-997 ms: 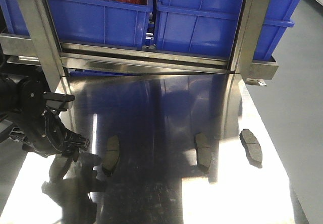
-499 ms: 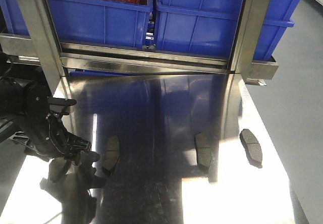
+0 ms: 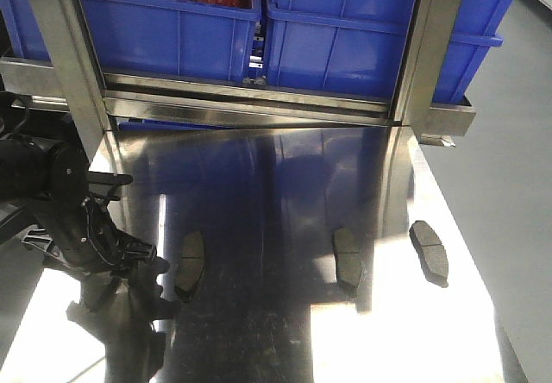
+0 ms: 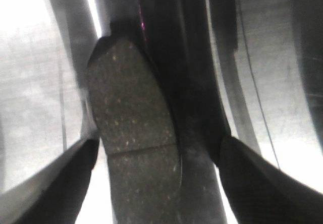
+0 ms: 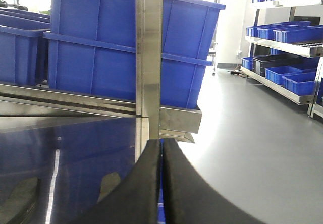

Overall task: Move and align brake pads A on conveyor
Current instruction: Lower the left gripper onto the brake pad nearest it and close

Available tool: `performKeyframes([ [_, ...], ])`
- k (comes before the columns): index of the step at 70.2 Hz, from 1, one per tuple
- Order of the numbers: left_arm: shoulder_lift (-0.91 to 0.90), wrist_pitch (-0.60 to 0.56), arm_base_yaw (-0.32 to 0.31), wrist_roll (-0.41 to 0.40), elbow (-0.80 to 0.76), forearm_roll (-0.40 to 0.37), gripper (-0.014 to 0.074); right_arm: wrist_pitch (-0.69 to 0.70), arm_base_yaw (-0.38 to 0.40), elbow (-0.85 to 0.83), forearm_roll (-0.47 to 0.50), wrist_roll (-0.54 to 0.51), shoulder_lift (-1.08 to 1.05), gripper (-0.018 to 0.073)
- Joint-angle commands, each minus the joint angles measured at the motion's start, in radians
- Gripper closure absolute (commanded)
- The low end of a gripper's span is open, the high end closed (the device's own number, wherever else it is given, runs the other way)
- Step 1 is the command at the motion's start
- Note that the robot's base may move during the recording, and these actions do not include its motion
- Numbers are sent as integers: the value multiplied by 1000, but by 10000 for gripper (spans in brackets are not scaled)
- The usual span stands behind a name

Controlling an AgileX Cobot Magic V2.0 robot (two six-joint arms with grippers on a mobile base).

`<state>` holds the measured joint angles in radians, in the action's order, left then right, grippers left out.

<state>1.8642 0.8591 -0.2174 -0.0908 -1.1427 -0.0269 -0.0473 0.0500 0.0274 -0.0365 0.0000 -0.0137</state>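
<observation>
Three brake pads A lie flat on the shiny steel conveyor (image 3: 285, 340): one left of centre (image 3: 191, 262), one right of centre (image 3: 347, 258), and one near the right edge (image 3: 429, 249). My left gripper (image 3: 129, 258) hangs low over the conveyor's left side. In the left wrist view it (image 4: 160, 148) is open and straddles another dark speckled pad (image 4: 133, 133) with a groove across it, with a gap on each side. My right gripper (image 5: 161, 151) is shut on nothing, off the conveyor's right edge.
Blue bins (image 3: 345, 29) sit on a steel rack behind the conveyor, with upright steel posts (image 3: 65, 55) at left and right (image 3: 427, 47). Grey floor (image 3: 509, 185) lies beyond the conveyor's right edge. Shelves with more blue bins (image 5: 285, 32) stand far off.
My left gripper has shifted slightly lower, down over the leftmost pad, which is now mostly covered in the front view. The other three pads have not moved.
</observation>
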Motion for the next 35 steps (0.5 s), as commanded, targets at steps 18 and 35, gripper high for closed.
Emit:
performKeyframes([
  [18, -16, 12, -3, -11, -18, -3, 94, 74, 5, 10, -2, -6, -8, 567],
  [35, -16, 8, -3, -11, -18, -3, 431, 74, 5, 10, -2, -6, -8, 567],
])
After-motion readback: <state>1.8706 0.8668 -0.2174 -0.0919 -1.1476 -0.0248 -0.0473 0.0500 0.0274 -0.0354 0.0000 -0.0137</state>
